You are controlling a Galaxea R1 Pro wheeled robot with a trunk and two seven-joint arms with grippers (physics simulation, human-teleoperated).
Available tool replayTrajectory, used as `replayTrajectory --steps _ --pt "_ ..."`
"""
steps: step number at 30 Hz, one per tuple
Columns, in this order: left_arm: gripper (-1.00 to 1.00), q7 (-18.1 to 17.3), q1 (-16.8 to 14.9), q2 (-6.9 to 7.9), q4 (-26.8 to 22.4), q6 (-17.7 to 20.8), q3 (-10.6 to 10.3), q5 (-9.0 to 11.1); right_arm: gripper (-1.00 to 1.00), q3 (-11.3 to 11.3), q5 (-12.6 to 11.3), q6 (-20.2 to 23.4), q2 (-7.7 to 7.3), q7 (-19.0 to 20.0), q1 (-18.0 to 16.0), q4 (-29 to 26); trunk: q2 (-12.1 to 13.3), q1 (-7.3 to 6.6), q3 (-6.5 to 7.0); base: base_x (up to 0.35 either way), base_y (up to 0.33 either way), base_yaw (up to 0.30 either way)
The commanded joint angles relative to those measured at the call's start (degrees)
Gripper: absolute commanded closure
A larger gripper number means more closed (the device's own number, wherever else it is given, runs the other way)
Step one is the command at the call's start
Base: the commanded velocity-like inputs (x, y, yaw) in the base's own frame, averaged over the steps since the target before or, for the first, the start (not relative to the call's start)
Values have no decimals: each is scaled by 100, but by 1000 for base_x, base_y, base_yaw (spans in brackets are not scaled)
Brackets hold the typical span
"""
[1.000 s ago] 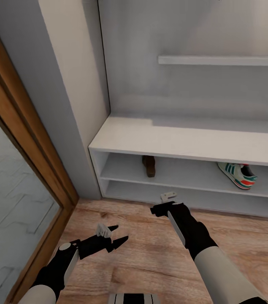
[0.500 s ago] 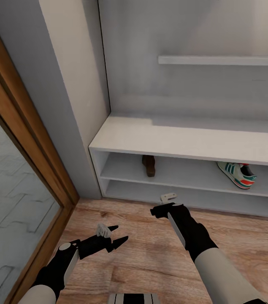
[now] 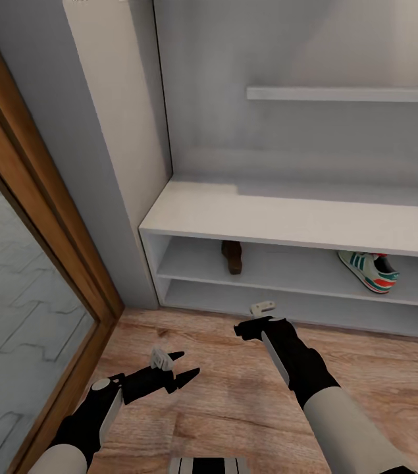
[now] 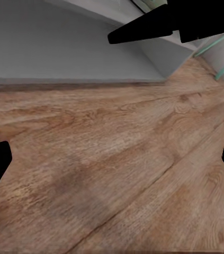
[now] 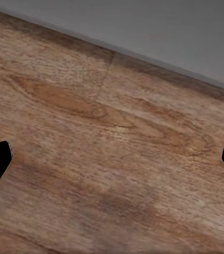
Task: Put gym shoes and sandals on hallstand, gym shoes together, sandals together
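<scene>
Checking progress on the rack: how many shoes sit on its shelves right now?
2: a brown sandal toward the upper open shelf's left, a gym shoe toward its right. Others may lie beyond the view.

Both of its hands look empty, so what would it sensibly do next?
Probably turn to look for more shoes. Only one sandal and one gym shoe sit on the hallstand shelf, far apart, and the left gripper and right gripper hold nothing, jaws open.

Head view: the hallstand (image 3: 248,220) runs off the right edge, its bench top hiding the back of the brown sandal (image 3: 233,257) and the top of the gym shoe (image 3: 370,271). The right gripper (image 3: 256,317) is foreshortened, its jaw gap possibly open.
</scene>
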Motion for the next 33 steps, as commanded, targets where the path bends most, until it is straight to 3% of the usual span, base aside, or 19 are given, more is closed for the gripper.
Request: replayTrajectory --steps 1,9,33 --pt "-100 -28 -3 -6 0 -9 31 -25 -100 3 -34 27 -1 6 -2 -7 -2 -3 -4 -265 0 0" --pt "-100 -24 -3 -5 0 -9 36 -30 -100 4 -56 27 -1 4 -2 -7 -2 -3 12 -113 0 -98" --pt "-100 -21 -3 -5 0 -9 37 -34 -100 1 -59 -193 -9 2 -2 0 -2 -3 139 -2 0 -250"
